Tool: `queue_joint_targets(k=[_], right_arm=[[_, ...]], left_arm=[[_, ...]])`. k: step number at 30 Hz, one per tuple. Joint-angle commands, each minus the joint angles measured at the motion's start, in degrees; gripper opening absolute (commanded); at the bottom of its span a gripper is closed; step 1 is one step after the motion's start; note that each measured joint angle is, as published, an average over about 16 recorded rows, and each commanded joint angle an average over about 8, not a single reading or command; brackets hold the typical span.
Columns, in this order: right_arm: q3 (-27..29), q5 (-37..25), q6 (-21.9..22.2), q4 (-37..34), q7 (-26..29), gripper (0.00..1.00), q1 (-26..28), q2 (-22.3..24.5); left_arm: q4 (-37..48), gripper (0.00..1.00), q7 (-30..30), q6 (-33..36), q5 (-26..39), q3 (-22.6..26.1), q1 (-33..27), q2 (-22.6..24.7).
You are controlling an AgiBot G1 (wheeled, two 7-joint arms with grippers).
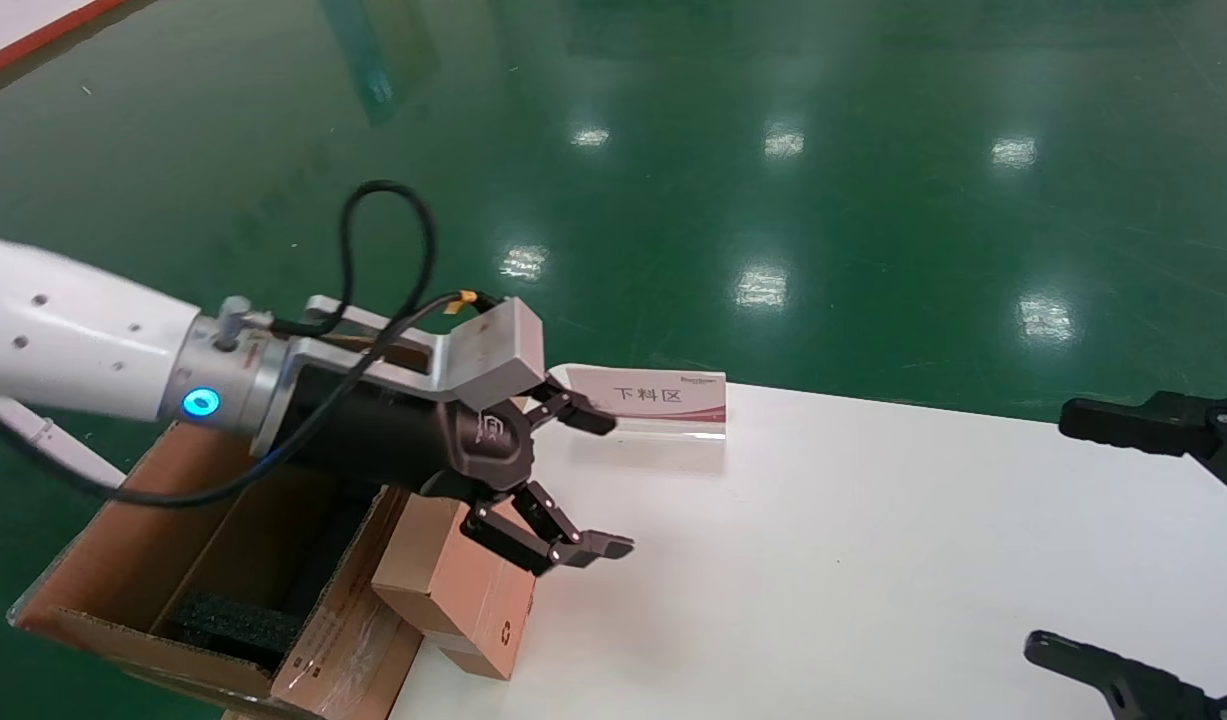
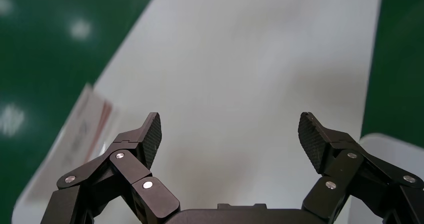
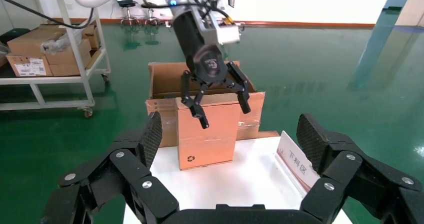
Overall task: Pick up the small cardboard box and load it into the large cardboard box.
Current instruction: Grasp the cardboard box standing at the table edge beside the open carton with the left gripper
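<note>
The small cardboard box (image 1: 453, 590) stands upright at the left edge of the white table (image 1: 873, 560), its recycling mark facing right. It also shows in the right wrist view (image 3: 207, 134). The large cardboard box (image 1: 103, 560) stands open on another carton right beside it, with black foam (image 1: 233, 620) inside and a taped flap; it also shows behind the small box in the right wrist view (image 3: 165, 79). My left gripper (image 1: 610, 484) is open and empty just above and in front of the small box's top, as the right wrist view (image 3: 224, 112) shows. My right gripper (image 1: 1053, 530) is open and empty at the table's right.
A white sign with red print (image 1: 653, 400) stands at the table's far edge, close to my left gripper; it also shows in the right wrist view (image 3: 297, 161). A cart with cartons (image 3: 50, 49) stands farther off on the green floor.
</note>
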Motion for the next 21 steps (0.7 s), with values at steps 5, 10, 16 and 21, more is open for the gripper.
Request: queue_joint_targets(k=[5, 10, 16, 21], right_arm=[[-0.03, 0.02, 0.01, 0.00, -0.01, 1.00, 0.01, 0.01], [-0.05, 0.03, 0.02, 0.00, -0.02, 1.00, 0.01, 0.02], [-0.08, 0.05, 0.03, 0.00, -0.04, 1.00, 0.02, 0.03], [-0.10, 0.07, 0.04, 0.00, -0.05, 1.00, 0.02, 0.04]], left_arm=[[0.27, 1.00, -10.04, 3.00, 10.28, 6.15, -7.31, 2.54], [0.04, 1.00, -16.11, 3.46, 14.89, 11.09, -12.17, 3.44], [-0.42, 1.00, -20.95, 3.38, 16.91, 15.85, -16.83, 3.43], [-0.66, 1.00, -24.52, 3.78, 18.22, 21.07, -20.81, 3.30]])
